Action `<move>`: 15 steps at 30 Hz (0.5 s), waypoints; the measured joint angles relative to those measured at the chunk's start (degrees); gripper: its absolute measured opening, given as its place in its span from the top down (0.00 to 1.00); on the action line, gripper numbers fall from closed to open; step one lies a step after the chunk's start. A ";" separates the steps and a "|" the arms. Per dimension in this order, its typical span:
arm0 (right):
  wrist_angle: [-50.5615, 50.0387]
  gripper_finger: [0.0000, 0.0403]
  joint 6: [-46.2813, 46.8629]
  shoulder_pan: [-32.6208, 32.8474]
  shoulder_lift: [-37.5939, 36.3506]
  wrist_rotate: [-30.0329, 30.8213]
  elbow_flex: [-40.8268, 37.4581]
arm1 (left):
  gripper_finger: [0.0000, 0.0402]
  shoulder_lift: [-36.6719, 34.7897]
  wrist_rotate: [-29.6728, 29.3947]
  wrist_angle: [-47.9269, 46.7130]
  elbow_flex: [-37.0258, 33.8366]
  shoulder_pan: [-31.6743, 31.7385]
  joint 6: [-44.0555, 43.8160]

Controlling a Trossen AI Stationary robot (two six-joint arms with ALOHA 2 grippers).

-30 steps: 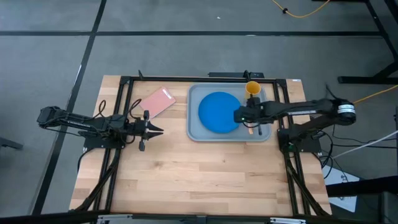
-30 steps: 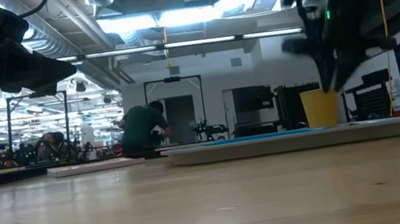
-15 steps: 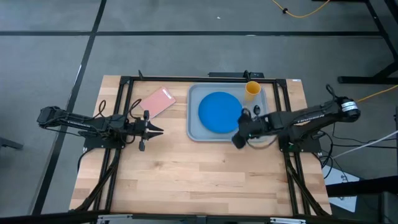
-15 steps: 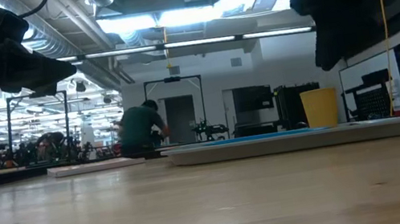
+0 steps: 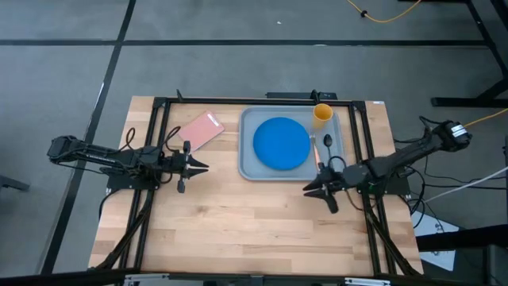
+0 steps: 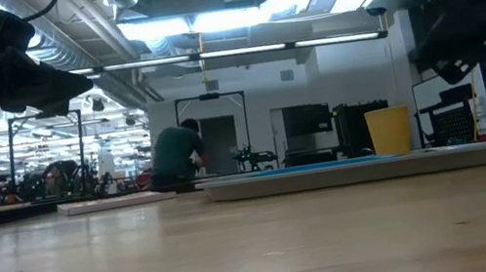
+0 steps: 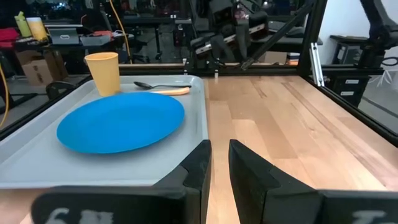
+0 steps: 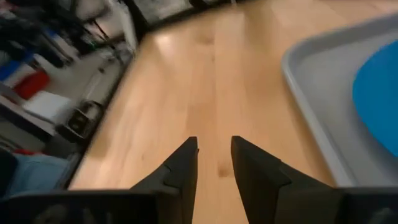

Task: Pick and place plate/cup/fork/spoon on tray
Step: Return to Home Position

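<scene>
The grey-blue tray (image 5: 248, 163) lies at the table's far right; it also shows in the low view (image 6: 377, 168). On it lie the blue plate (image 5: 280, 143), the yellow cup (image 5: 322, 114), upright at the far right corner, the black spoon (image 5: 328, 142) and the tan-handled fork (image 5: 316, 152) right of the plate. The left wrist view shows the plate (image 7: 121, 122), cup (image 7: 103, 73), spoon (image 7: 151, 84) and fork (image 7: 169, 91). My right gripper (image 5: 308, 189) hovers off the tray's near right corner, slightly open and empty. My left gripper (image 5: 205, 167) waits left of the tray, slightly open.
A pink card (image 5: 200, 129) lies at the far left of the tray. Bare wood stretches across the table's near half (image 5: 238, 230). Black frame rails (image 5: 151, 143) run along both sides. A person (image 6: 173, 157) crouches in the room behind.
My right gripper has drawn back from over the tray's right part, beside the plate, toward the table's near edge and right, and now stands off the tray's near rim. The fork and spoon, hidden under the arm before, now show on the tray.
</scene>
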 joint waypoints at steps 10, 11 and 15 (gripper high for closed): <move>3.25 0.74 -14.10 -0.19 -19.03 -0.10 -10.73 | 0.88 -0.01 0.01 0.00 0.01 0.02 0.00; 1.62 0.74 -14.35 -0.62 -20.78 -0.19 -10.74 | 0.88 -0.01 0.02 -0.01 0.01 0.00 0.00; -1.98 0.74 -14.71 -1.70 -26.55 -0.60 -10.74 | 0.88 -0.01 0.01 -0.05 0.01 0.00 0.00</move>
